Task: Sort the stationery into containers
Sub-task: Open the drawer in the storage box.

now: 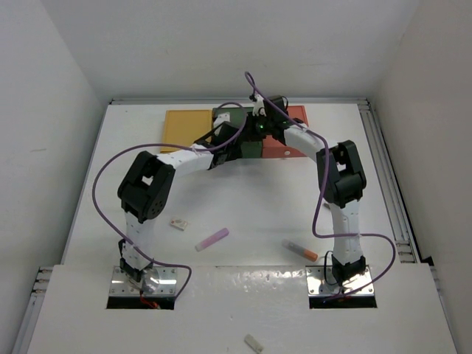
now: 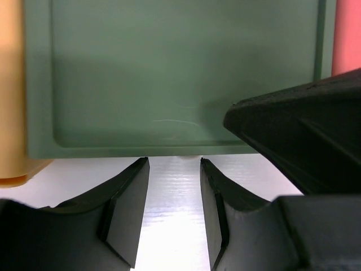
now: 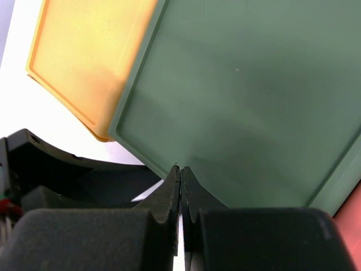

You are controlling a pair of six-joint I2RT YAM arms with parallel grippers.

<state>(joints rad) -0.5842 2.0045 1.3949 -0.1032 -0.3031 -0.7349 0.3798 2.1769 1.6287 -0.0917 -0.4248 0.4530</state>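
The dark green container (image 2: 180, 73) fills the left wrist view, with the mustard yellow one (image 2: 11, 90) on its left and the salmon red one (image 2: 345, 34) on its right. My left gripper (image 2: 174, 164) is open at the green box's front edge, with the box's small pale knob between its fingertips. My right gripper (image 3: 181, 169) is shut, its tips resting on the green lid (image 3: 254, 96) near that edge. From above, both grippers (image 1: 234, 141) (image 1: 258, 129) meet over the green box (image 1: 225, 116). A small white eraser (image 1: 178, 223), a lilac stick (image 1: 212, 239) and a clear orange-tipped tube (image 1: 300, 250) lie between the arm bases.
The three boxes stand in a row at the back of the table, yellow (image 1: 186, 127) left and red (image 1: 296, 115) right. A pale stub (image 1: 254, 343) lies on the near shelf. Purple cables loop off both arms. White walls enclose the table.
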